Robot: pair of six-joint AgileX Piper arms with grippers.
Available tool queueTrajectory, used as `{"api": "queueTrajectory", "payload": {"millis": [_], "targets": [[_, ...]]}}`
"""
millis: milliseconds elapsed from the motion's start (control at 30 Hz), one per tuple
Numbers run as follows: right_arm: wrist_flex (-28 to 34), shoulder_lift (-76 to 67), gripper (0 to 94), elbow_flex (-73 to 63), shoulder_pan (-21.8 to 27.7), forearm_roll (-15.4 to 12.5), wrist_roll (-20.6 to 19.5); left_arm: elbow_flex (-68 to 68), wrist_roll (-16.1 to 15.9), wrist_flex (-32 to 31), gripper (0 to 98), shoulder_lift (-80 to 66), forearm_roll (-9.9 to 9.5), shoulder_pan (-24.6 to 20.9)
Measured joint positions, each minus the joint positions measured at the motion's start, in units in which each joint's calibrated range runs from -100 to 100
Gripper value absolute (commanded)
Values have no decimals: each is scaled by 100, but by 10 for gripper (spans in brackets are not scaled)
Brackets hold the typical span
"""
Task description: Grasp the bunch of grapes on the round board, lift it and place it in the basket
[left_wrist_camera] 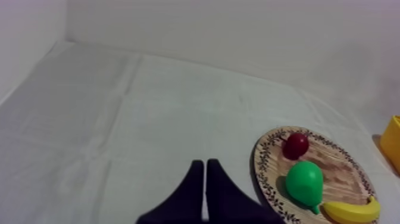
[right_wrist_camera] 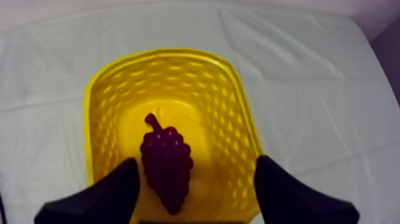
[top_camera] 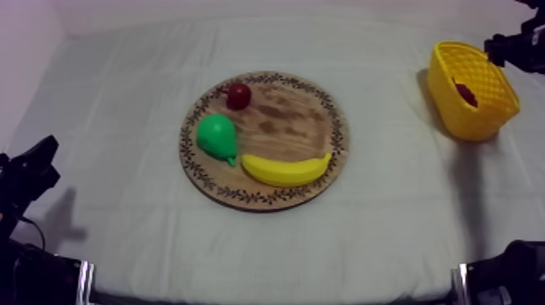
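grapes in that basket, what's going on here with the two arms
The right gripper hovers open over the yellow basket, and the bunch of grapes lies inside it, not gripped, so the drop looks done. The left gripper is shut on nothing, idle beside the wooden board. On the board are a pear, a banana and a small red fruit.
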Motion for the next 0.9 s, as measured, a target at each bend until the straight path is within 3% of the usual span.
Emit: {"api": "queueTrajectory", "payload": {"millis": [167,300,900], "targets": [[-211,-872,524,901,-64,294,-233,0,0,0,1,0,0,0],[-337,-1633,507,1642,-138,332,-294,0,0,0,1,0,0,0],[-860,-5095,372,4426,-258,-137,111,0,3,0,1,0,0,0]]}}
